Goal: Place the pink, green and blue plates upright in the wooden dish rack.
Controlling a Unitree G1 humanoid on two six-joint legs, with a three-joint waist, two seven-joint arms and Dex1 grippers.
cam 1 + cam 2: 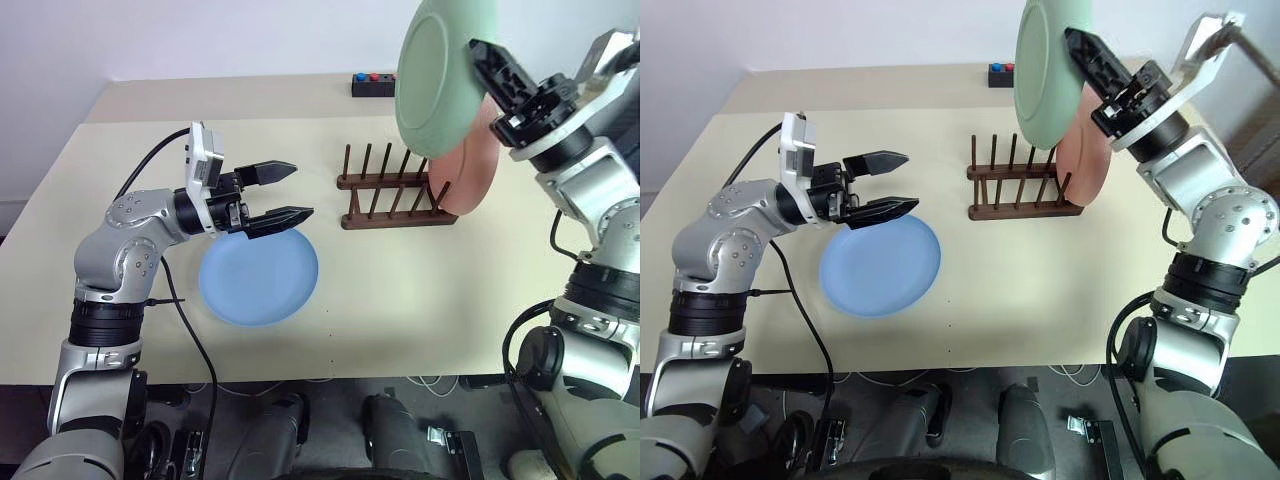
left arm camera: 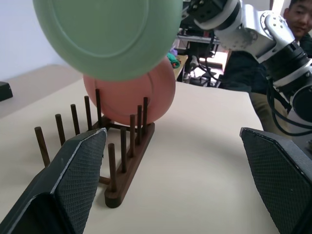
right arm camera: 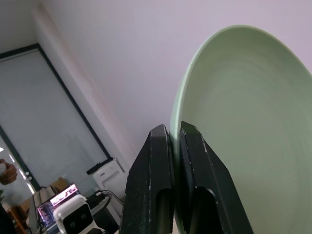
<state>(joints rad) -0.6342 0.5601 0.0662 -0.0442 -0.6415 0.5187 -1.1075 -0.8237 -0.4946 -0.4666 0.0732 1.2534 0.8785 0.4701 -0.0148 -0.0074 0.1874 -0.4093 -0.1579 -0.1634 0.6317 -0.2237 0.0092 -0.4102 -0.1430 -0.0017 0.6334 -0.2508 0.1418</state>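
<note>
One plate in, one in the air, one still to go: the pink plate is standing upright at the right end of the wooden dish rack, leaning between the last pegs, while the remaining slots to its left are showing bare pegs and nothing else.

The right claw is pinching the rim of the green plate, its two black fingers pressed together on the edge as the right wrist view makes plain, and is holding it on edge in the air above and slightly behind the rack, partly overlapping the pink plate in the head views. The plate is clear of the pegs and has not yet been lowered into a slot.

The blue plate is lying flat on the pale surface, apart from the rack's left end and untouched. The left claw is hovering well above its far rim with fingers spread wide and empty, pointing towards the rack.

By this reckoning the job is roughly a third done, with the second plate about to be seated and the third awaiting pick-up. A small black box with coloured buttons is sitting at the far edge of the surface, playing no part. A person is looking on from behind the right arm in the left wrist view.
</note>
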